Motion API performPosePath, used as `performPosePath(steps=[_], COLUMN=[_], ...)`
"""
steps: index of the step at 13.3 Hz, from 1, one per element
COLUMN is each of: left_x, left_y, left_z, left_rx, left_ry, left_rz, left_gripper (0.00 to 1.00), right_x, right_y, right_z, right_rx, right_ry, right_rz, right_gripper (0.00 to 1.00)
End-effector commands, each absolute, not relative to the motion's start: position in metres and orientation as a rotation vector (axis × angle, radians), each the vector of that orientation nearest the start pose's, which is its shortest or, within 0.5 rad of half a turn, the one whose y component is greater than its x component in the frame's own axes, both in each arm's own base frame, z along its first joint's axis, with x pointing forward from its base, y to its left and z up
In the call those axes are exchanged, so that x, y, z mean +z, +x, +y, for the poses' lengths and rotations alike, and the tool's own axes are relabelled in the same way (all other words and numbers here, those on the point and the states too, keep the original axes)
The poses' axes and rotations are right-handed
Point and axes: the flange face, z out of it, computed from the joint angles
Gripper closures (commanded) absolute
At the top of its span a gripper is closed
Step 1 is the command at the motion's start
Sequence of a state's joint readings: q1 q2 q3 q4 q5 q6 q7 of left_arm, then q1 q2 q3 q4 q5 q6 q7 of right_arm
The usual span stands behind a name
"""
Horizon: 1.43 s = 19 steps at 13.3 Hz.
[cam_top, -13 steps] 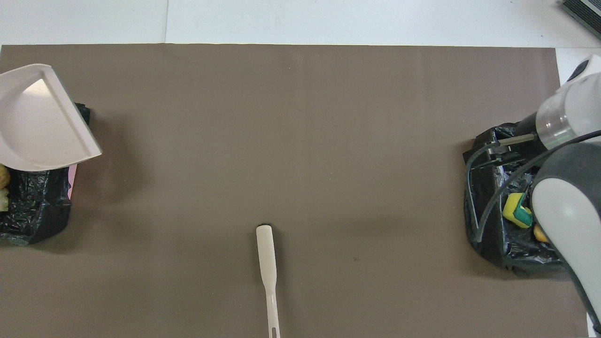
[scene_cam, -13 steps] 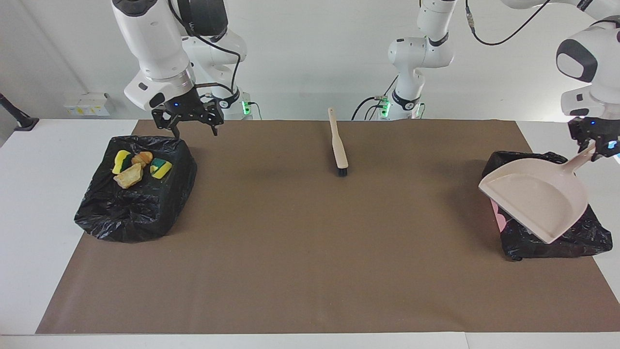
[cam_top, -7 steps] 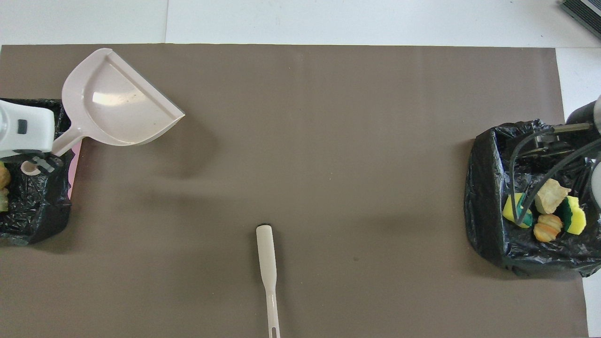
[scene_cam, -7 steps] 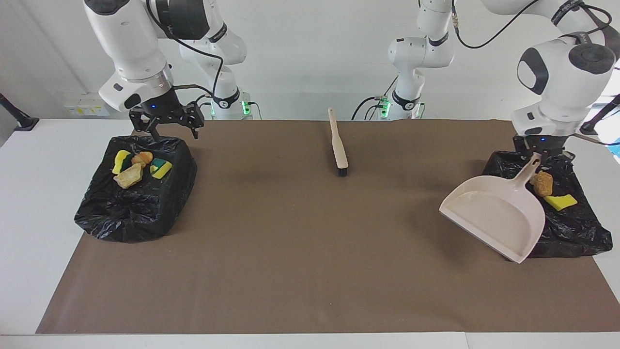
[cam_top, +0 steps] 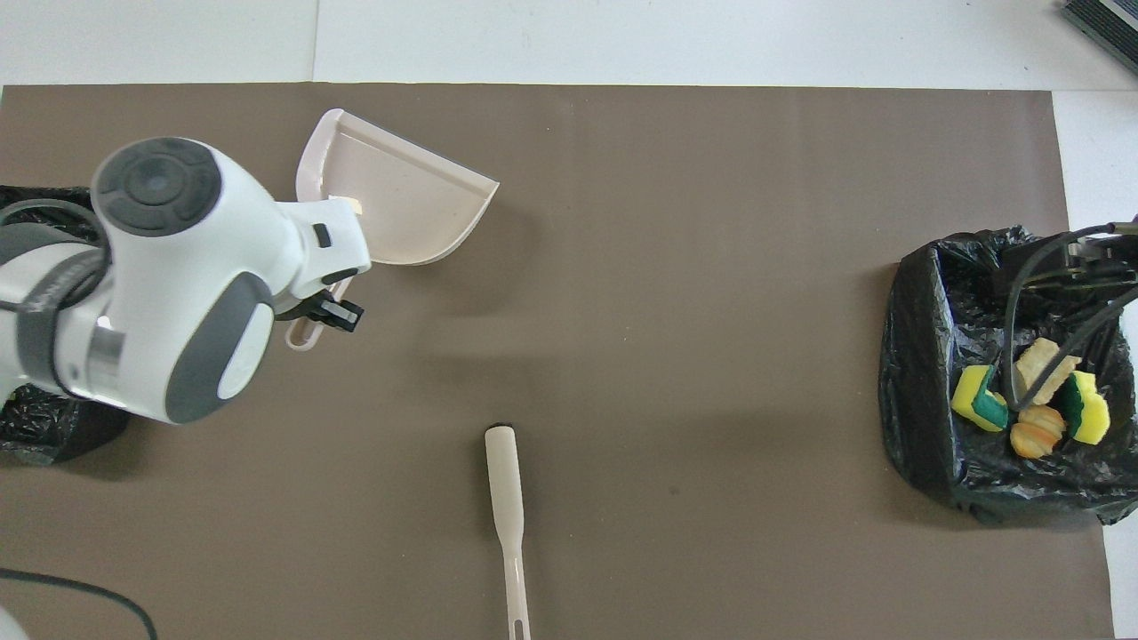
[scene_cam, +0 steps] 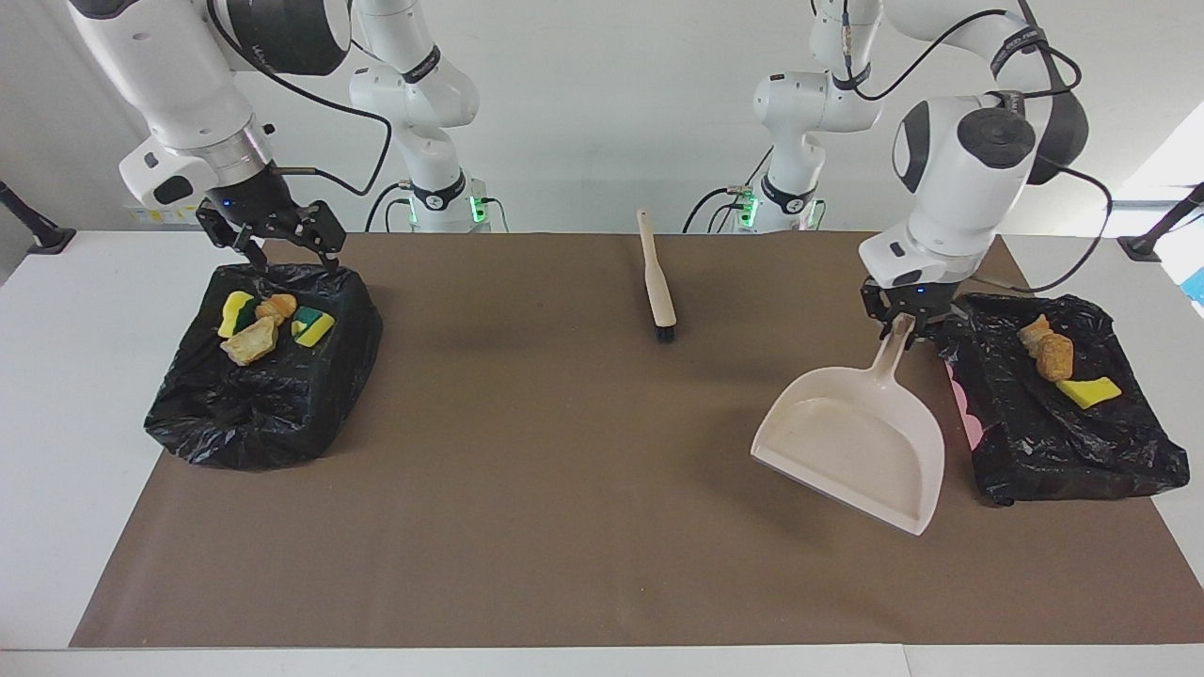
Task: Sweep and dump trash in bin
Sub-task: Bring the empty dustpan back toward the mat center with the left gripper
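Mat centre is open around the brush (scene_cam: 657,282). Left gripper (scene_cam: 905,324) clamps the dustpan (scene_cam: 851,447) handle, frame right, beside the bin (scene_cam: 1053,414) holding trash (scene_cam: 1049,353). Right gripper (scene_cam: 282,246), fingers spread, hovers upper left above the other bin (scene_cam: 263,376).

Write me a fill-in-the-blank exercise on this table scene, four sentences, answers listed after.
1. The left gripper is shut on the handle of the ____.
2. The brush lies on the brown mat, held by ____ gripper.
3. The open right gripper is over the black bin that holds ____ pieces of trash.
4. The dustpan pan holds ____ trash.

Missing words: dustpan; neither; four; no
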<state>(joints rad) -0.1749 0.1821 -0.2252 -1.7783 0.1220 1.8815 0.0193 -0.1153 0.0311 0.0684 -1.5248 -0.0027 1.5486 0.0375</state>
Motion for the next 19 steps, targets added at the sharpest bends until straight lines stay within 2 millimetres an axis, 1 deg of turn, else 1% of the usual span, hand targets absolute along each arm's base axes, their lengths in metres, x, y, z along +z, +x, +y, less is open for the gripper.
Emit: performPosePath(steps=[1, 2, 3, 4, 5, 7, 8, 9, 12, 14, 15, 16, 17, 18, 19], left_x=[0.426, 0.416, 0.417, 0.410, 0.403, 0.386, 0.378, 0.371, 0.369, 0.369, 0.372, 0.374, 0.374, 0.376, 0.377], left_y=[0.570, 0.571, 0.573, 0.577, 0.572, 0.583, 0.582, 0.583, 0.584, 0.580, 0.580, 0.580, 0.579, 0.578, 0.582], left_z=[-0.285, -0.306, -0.317, -0.325, -0.350, -0.378, -0.396, -0.399, -0.396, -0.399, -0.399, -0.400, -0.400, -0.400, -0.395], left_rx=[0.106, 0.116, 0.103, 0.112, 0.106, 0.122, 0.122, 0.116, 0.144, 0.157, 0.149, 0.138, 0.138, 0.127, 0.119], left_ry=[-3.052, -3.074, -3.100, -3.113, -3.122, -3.151, -3.152, -3.144, -3.161, -3.163, -3.166, -3.165, -3.156, -3.152, -3.152], left_rz=[0.537, 0.479, 0.425, 0.378, 0.345, 0.225, 0.196, 0.187, 0.163, 0.161, 0.159, 0.157, 0.156, 0.158, 0.148], left_gripper=[1.00, 1.00, 1.00, 1.00, 1.00, 1.00, 1.00, 1.00, 1.00, 1.00, 0.89, 0.60, 0.24, 0.00, 0.00], right_x=[0.629, 0.629, 0.629, 0.629, 0.629, 0.629, 0.629, 0.629, 0.629, 0.629, 0.629, 0.629, 0.629, 0.629, 0.629], right_y=[0.556, 0.556, 0.556, 0.556, 0.556, 0.556, 0.556, 0.556, 0.556, 0.557, 0.556, 0.557, 0.556, 0.556, 0.556], right_z=[-0.027, -0.027, -0.027, -0.026, -0.025, -0.021, -0.021, -0.021, -0.021, -0.021, -0.021, -0.021, -0.021, -0.021, -0.021], right_rx=[0.007, 0.007, 0.012, 0.012, 0.010, 0.010, 0.010, 0.007, 0.010, 0.007, 0.010, 0.007, 0.010, 0.010, 0.010], right_ry=[-3.116, -3.118, -3.118, -3.118, -3.117, -3.119, -3.119, -3.119, -3.117, -3.117, -3.117, -3.117, -3.117, -3.119, -3.117], right_rz=[0.172, 0.169, 0.167, 0.165, 0.157, 0.148, 0.150, 0.148, 0.150, 0.150, 0.150, 0.150, 0.150, 0.150, 0.150], right_gripper=[0.00, 0.00, 0.00, 0.00, 0.00, 0.00, 0.00, 0.00, 0.00, 0.00, 0.00, 0.00, 0.00, 0.00, 0.00])
